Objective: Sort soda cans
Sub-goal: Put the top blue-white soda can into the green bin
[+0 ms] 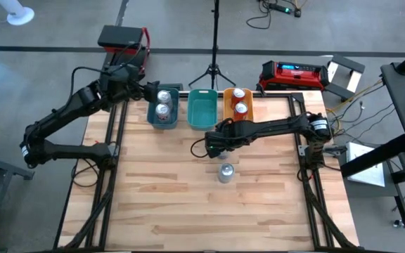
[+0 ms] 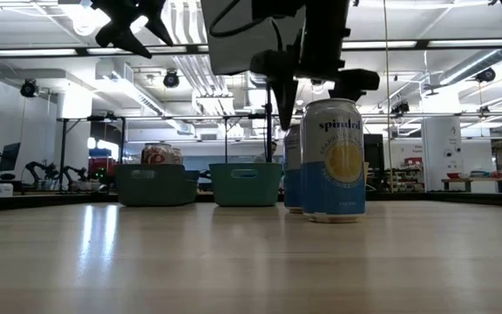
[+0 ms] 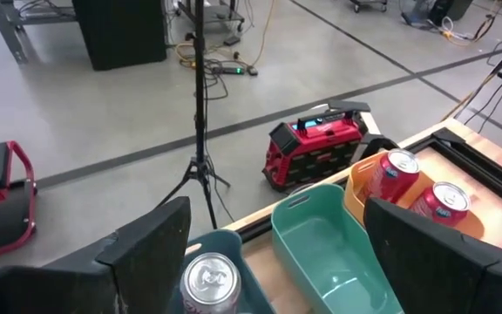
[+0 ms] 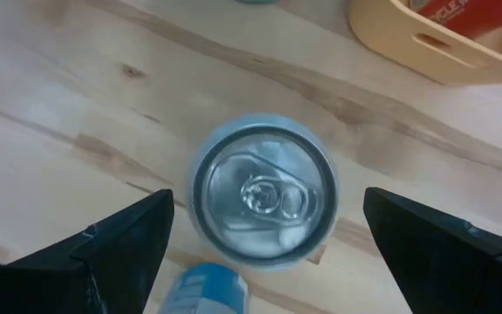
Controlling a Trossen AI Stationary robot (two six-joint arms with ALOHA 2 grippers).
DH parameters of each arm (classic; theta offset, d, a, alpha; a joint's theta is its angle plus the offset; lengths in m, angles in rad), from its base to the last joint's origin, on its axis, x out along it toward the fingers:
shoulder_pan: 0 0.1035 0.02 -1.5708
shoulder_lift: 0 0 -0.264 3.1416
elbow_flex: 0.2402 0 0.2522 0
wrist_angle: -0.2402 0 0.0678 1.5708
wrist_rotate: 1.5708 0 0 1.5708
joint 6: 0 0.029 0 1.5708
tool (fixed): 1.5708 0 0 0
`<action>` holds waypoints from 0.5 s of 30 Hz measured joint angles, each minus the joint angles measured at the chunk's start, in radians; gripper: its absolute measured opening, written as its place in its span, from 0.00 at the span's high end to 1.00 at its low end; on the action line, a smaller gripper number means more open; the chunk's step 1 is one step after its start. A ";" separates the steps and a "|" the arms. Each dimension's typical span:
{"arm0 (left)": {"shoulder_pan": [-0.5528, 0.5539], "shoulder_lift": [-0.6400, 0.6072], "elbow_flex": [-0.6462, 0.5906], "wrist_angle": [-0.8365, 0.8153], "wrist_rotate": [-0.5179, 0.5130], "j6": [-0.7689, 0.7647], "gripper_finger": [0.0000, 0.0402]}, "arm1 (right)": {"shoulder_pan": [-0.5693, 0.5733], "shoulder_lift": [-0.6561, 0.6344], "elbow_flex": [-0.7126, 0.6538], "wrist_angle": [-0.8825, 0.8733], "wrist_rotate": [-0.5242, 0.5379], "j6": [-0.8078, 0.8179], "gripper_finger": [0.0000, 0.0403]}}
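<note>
Two silver-grey soda cans stand upright on the table: one (image 4: 264, 196) right below my right gripper (image 1: 212, 146), the other (image 1: 226, 172) a little nearer the table's near edge. My right gripper is open, pointing down, with a finger on either side of the can's top and touching nothing. Two more silver-grey cans (image 1: 163, 103) stand in the left teal bin (image 1: 150, 116). Two red cans (image 1: 240, 100) stand in the orange bin (image 1: 227, 112). My left gripper (image 1: 150, 91) is open, hovering by the left teal bin's far end above a can top (image 3: 209, 279).
The middle teal bin (image 1: 202, 112) stands between the other two along the far edge and holds nothing. A tripod (image 1: 213, 67) and a red case (image 1: 292, 74) stand on the floor beyond the far edge. Bare wood spreads across the table's near half.
</note>
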 joint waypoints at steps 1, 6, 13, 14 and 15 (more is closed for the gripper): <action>0.000 0.000 0.000 -0.002 0.000 0.000 0.19 | -0.003 0.010 0.000 0.001 0.000 0.000 0.08; 0.000 0.000 0.001 -0.025 0.001 0.007 0.19 | -0.018 0.046 0.000 0.015 -0.009 -0.003 0.08; -0.002 -0.004 0.001 -0.061 0.047 0.008 0.19 | -0.051 0.050 -0.001 0.057 -0.045 -0.034 0.11; -0.003 -0.004 0.001 -0.061 0.052 0.007 0.18 | -0.056 0.050 -0.003 0.057 -0.052 -0.033 0.13; -0.004 -0.004 0.001 -0.061 0.052 0.008 0.19 | -0.062 0.050 -0.006 0.057 -0.062 -0.033 0.14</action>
